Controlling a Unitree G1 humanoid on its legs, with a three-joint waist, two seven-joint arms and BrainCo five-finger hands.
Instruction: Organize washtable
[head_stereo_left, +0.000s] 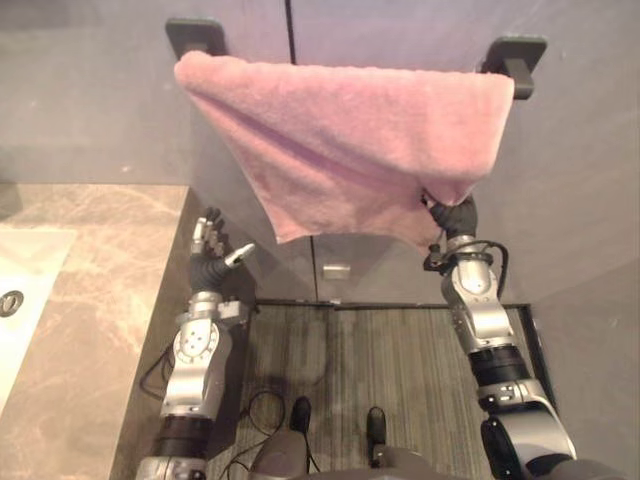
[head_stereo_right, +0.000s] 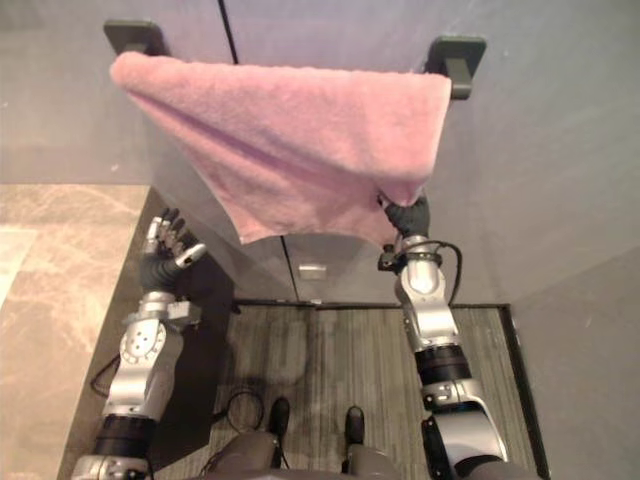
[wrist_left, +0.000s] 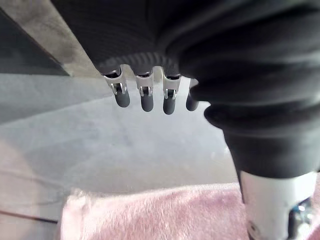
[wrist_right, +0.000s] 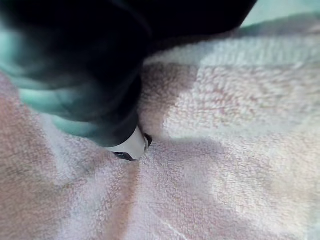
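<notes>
Towel (head_stereo_left: 350, 130) hangs skewed between the brackets (head_stereo_left: 195, 35) across the upper frame, its hem slanting down toward the centre. The step in hand looks like straightening it. The right hand (head_stereo_left: 455, 215) is gripping its lower right corner. The left hand (head_stereo_left: 212, 250), at lower left, has loosely spread fingers (wrist_left: 146, 102) well clear of the cloth. Next probably comes an even downward tug.

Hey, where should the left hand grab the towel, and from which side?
Take the towel by its loose lower corner, coming from below and the robot's left. It hangs skewed off the bar, so that corner dangles free nearest the open left hand, while the right hand is at the other low corner.
</notes>
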